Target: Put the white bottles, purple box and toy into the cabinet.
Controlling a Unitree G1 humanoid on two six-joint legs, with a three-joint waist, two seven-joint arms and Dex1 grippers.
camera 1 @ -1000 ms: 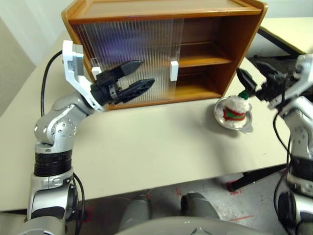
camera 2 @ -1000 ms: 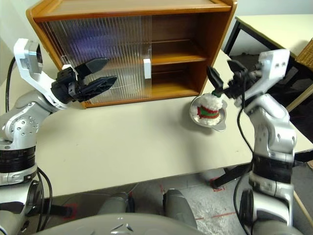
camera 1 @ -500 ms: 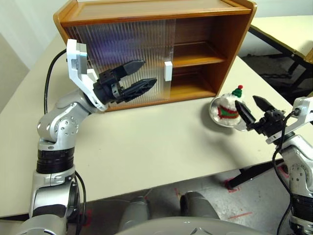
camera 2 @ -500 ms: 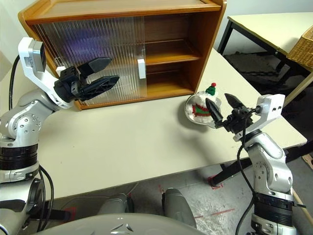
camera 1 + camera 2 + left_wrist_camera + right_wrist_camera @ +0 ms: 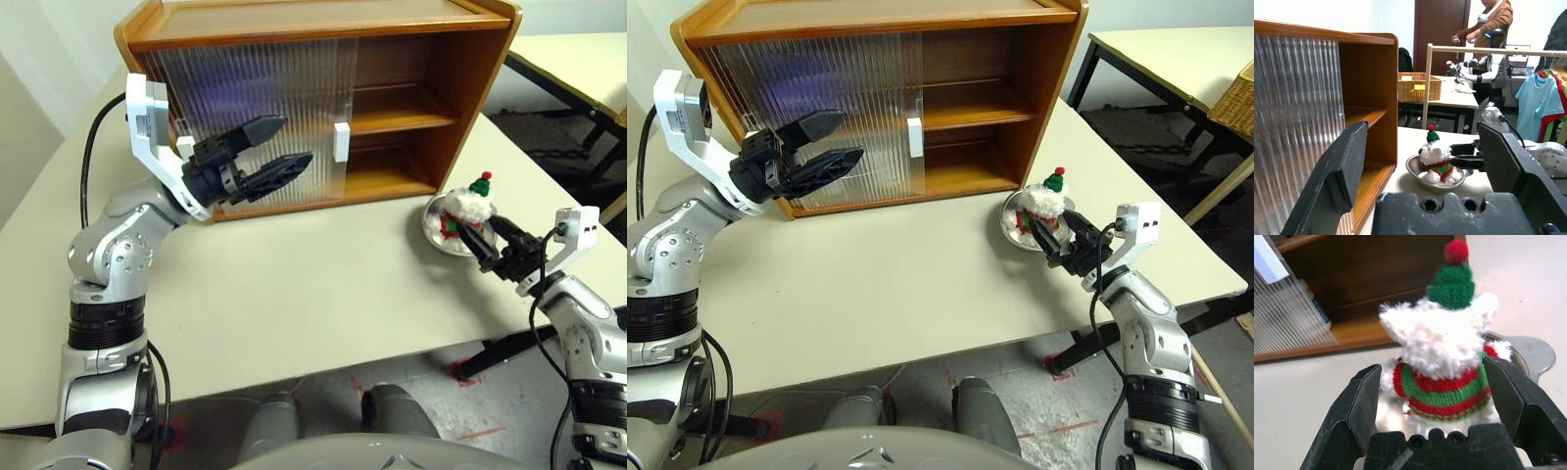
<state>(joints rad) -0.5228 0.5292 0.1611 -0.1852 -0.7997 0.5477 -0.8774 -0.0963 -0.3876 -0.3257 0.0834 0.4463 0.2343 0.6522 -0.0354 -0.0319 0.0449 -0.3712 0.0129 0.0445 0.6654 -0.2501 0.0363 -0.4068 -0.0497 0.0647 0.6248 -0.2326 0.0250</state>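
Observation:
The toy (image 5: 468,204), a fluffy white plush in a red-and-green band with a green, red-tipped hat, sits in a steel bowl (image 5: 1011,223) on the table to the right of the cabinet (image 5: 323,20). My right gripper (image 5: 1435,377) is open and level, one finger on each side of the toy (image 5: 1444,357). My left gripper (image 5: 292,140) hangs open and empty in front of the ribbed sliding door (image 5: 245,108). A lilac blur, the purple box (image 5: 230,90), shows through that door. A white bottle (image 5: 1311,307) stands on the lower shelf by the door's edge.
The cabinet's right half is open, showing two wooden shelves (image 5: 402,110). The table's right edge (image 5: 588,220) runs close behind my right arm. A second table (image 5: 1176,44) with a wicker basket (image 5: 1419,85) stands beyond, with a person (image 5: 1488,19) and a clothes rack (image 5: 1542,93).
My right gripper has come down from above the toy to its level, and its open fingers now flank the plush. My left arm has stayed put. The head camera has shifted slightly.

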